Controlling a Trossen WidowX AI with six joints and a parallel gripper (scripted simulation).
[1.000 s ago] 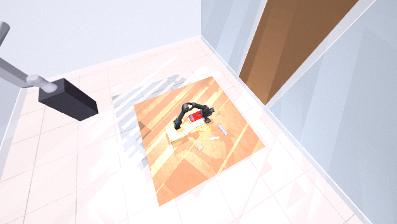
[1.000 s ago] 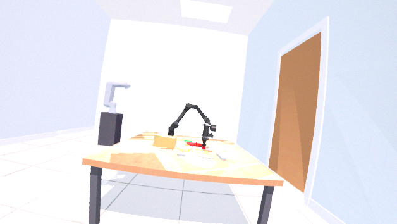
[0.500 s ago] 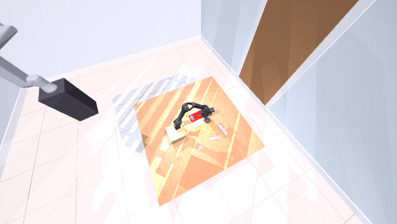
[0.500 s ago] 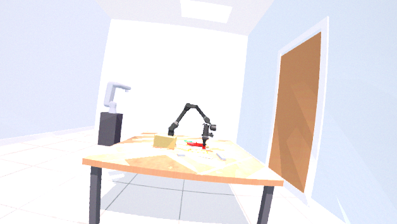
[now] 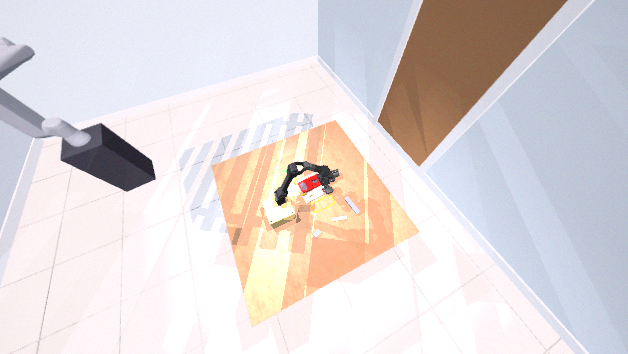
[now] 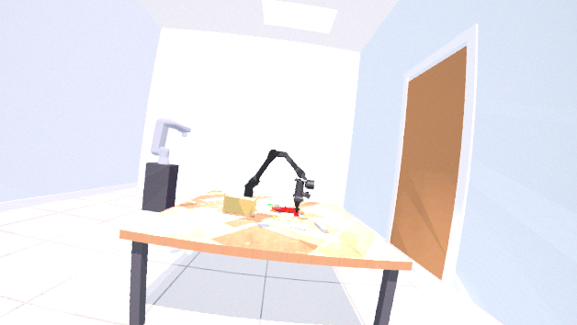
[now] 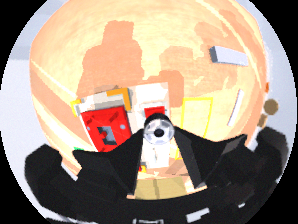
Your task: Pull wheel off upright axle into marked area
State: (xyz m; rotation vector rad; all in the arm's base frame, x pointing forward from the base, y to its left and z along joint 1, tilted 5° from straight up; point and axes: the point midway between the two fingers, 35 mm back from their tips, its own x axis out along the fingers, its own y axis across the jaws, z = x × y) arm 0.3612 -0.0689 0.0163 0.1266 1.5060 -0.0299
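Observation:
The wheel, a dark tyre with a silver hub and a dark centre, is between my fingertips in the wrist view. My gripper is shut on it, pointing down low over the table. A small red block on a white plate shows just behind the wheel. The axle is hidden, so I cannot tell whether the wheel is still around it. The marked area, a yellow outline, lies beside the white plate, to the right in the wrist view.
A red device lies beside the plate. A grey bar and a thin white strip lie beyond the outline. A beige box stands near the arm's base; a small white block lies farther out.

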